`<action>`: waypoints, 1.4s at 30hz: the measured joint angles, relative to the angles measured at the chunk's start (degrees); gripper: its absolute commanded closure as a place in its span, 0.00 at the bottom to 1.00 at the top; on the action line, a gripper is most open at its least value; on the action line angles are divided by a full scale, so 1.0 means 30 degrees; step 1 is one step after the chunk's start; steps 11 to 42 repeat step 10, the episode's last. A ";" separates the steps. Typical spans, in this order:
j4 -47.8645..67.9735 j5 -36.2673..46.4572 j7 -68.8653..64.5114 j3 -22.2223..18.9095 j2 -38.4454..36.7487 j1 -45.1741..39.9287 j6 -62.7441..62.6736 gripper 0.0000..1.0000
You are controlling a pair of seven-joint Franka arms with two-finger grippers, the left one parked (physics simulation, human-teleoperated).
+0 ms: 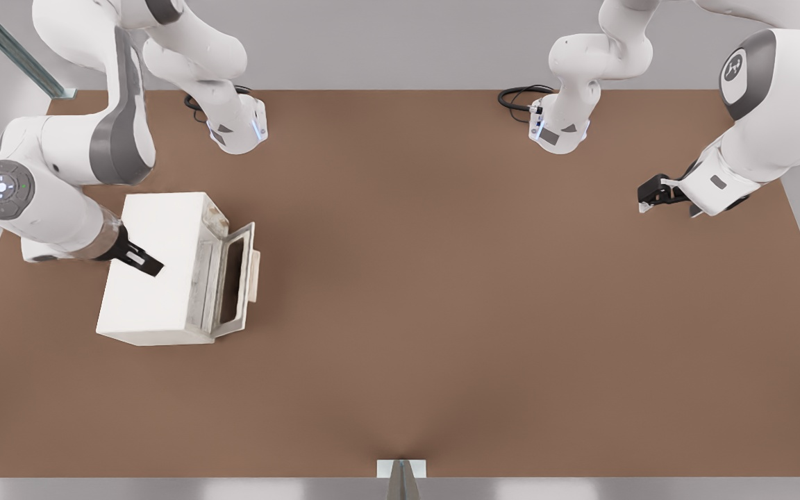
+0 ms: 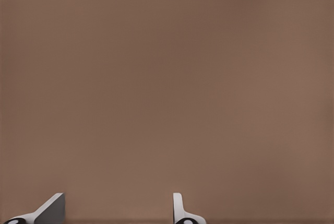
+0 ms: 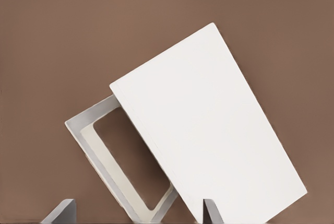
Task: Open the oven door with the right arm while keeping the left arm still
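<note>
Overhead, the tool (image 1: 144,262) hovers empty – fingers (image 3: 211,211) spread – above the oven (image 1: 153,267)

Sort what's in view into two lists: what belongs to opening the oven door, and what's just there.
Belongs to the job:
- oven
- oven door, hanging partly open
- door handle
- gripper, over the oven's top, not touching the handle

Just there:
- table
- cables by the arm bases
</note>
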 measured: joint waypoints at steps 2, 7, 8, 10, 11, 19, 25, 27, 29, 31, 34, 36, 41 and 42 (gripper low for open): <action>-0.0289 0.0348 -0.1134 0.0005 -0.0400 -0.0057 0.0365 0.00; -0.0692 0.0683 -0.3474 0.0010 -0.0729 -0.0081 0.1015 0.00; -0.0705 0.0703 -0.3870 0.0009 -0.0739 -0.0103 0.1094 0.00; -0.0730 0.0719 -0.4600 0.0009 -0.0745 -0.0164 0.1214 0.00; -0.0730 0.0719 -0.4600 0.0009 -0.0745 -0.0164 0.1214 0.00; -0.0730 0.0719 -0.4600 0.0009 -0.0745 -0.0164 0.1214 0.00; -0.0730 0.0719 -0.4600 0.0009 -0.0745 -0.0164 0.1214 0.00; -0.0730 0.0719 -0.4600 0.0009 -0.0745 -0.0164 0.1214 0.00; -0.0730 0.0719 -0.4600 0.0009 -0.0745 -0.0164 0.1214 0.00; -0.0730 0.0719 -0.4600 0.0009 -0.0745 -0.0164 0.1214 0.00; -0.0730 0.0719 -0.4600 0.0009 -0.0745 -0.0164 0.1214 0.00; -0.0730 0.0719 -0.4600 0.0009 -0.0745 -0.0164 0.1214 0.00; -0.0730 0.0719 -0.4600 0.0009 -0.0745 -0.0164 0.1214 0.00; -0.0730 0.0719 -0.4600 0.0009 -0.0745 -0.0164 0.1214 0.00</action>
